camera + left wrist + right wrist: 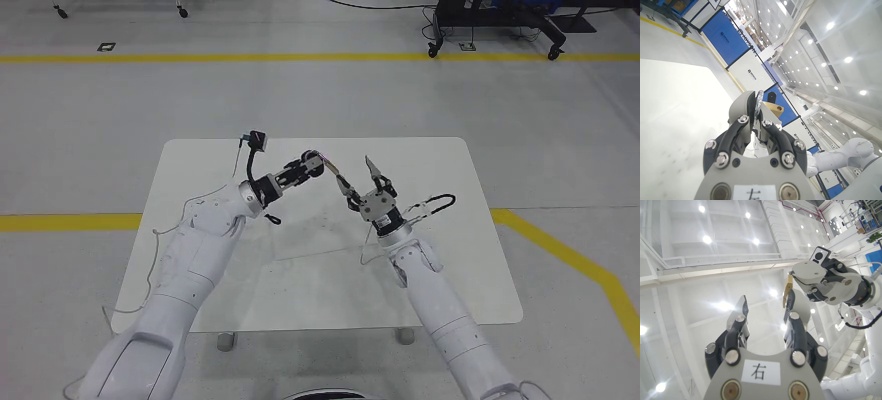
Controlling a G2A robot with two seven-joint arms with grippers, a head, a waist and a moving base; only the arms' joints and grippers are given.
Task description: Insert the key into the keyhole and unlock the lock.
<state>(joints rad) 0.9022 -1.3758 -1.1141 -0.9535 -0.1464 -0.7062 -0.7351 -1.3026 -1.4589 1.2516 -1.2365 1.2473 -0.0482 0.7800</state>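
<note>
Lock (775,109) is a small block of brass with smooth flat faces, and the left wrist view shows one round hole in one face. It is in the air above the table (440,270), just past the fingertips of the left claw (756,99). The left claw is closed narrow and pinches the key (759,97). Of the key I see the thin silver head, standing on edge between the two pads. Its blade is hidden, so I cannot tell if it sits in the lock. In the right wrist view the lock appears as a narrow golden strip. It goes from the tip of the left claw to one finger (789,303) of the right claw (767,297). The right claw is spread wide, with a big gap between its fingers. The ribbed pad of that finger is just beside the lock, and I cannot tell if they touch. The other finger is well apart from the lock. In the top view both arms meet over the far middle part of the white table, with the two claws close together.
</note>
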